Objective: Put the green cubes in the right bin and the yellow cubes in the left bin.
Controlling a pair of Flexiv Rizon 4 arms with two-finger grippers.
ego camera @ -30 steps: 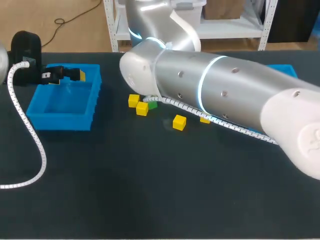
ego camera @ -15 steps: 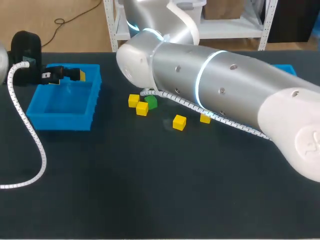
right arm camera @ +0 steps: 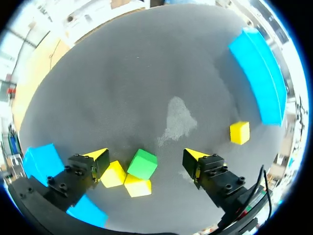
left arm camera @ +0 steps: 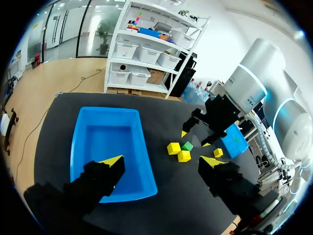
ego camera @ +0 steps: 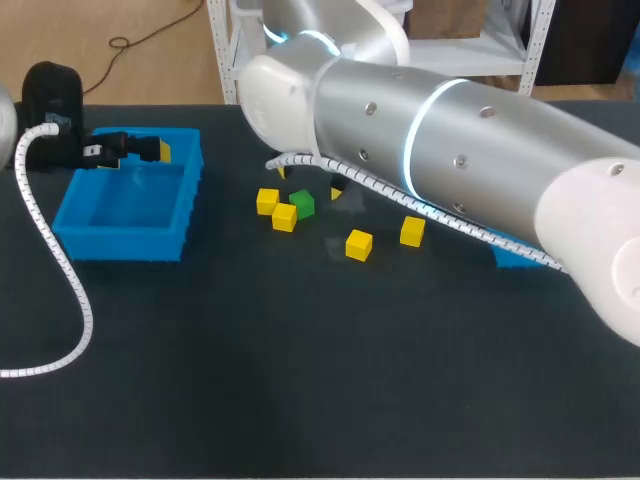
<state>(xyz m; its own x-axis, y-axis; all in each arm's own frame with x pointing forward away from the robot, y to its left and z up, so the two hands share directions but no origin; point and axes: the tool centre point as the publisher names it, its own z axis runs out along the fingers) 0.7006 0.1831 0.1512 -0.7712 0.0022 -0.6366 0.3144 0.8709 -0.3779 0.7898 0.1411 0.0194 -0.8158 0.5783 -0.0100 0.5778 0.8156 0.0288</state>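
Head view: right arm (ego camera: 450,150) is laid across the middle; right gripper (ego camera: 310,183) is mostly hidden under it, tips just behind green cube (ego camera: 302,204). Left gripper (ego camera: 150,150) is held over far end of left bin (ego camera: 120,243)

Left wrist view: left gripper is seen spread wide, empty, bin beneath; green cube well apart

Right wrist view: fingers parted, nothing held; green cube between them, just beside two yellow cubes (right arm camera: 113,174). Step judged: approach to green cube. Next move judged: straight descent, closing clear of the neighbours

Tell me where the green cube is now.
In the head view the green cube lies right of the left bin, beside two yellow cubes. In the right wrist view it shows between the open jaws of the right gripper.
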